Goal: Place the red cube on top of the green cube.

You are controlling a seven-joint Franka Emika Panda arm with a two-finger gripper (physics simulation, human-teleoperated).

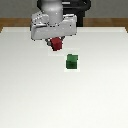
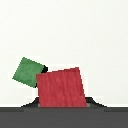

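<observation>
Claw (image 1: 56, 44) clamped on red cube (image 1: 56, 45), held above white table (image 1: 30, 90); green cube (image 1: 72, 61) rests nearer, toward exterior view's right.

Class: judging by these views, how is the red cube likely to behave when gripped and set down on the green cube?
The red cube looks rigid with flat faces, so it probably won't roll. Held by the gripper, it apparently doesn't deform. Being slightly smaller than the green cube, it should rest stably.
</observation>
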